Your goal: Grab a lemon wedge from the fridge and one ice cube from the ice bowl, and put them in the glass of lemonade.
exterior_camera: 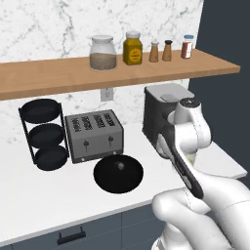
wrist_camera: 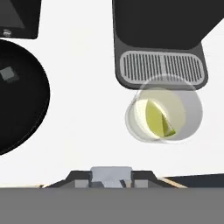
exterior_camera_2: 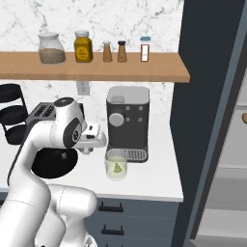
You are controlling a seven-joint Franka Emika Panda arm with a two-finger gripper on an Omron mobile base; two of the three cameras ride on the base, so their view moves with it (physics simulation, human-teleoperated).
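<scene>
The glass of lemonade (exterior_camera_2: 116, 165) stands on the white counter in front of the coffee machine, and the yellow-green lemon wedge (exterior_camera_2: 116, 168) lies inside it. In the hand view the glass (wrist_camera: 188, 109) is at the right, with the lemon wedge (wrist_camera: 157, 119) in the liquid. The ice bowl (exterior_camera: 110, 179) sits in front of the toaster and holds one pale ice cube (exterior_camera: 120, 166); the hand view has this cube (wrist_camera: 8, 74) at its left edge. My gripper (exterior_camera_2: 99, 140) holds an ice cube above the counter, between bowl and glass, its fingertips (wrist_camera: 142, 176) low in the hand view. The fridge (exterior_camera_2: 202, 120) stands open at the right.
A dark coffee machine (exterior_camera_2: 128, 120) is right behind the glass. The toaster (exterior_camera: 93, 134) and a black three-tier rack (exterior_camera: 44, 134) stand to the left. A wooden shelf (exterior_camera: 58, 75) with jars runs overhead. A small orange item (exterior_camera_2: 244, 117) lies inside the fridge.
</scene>
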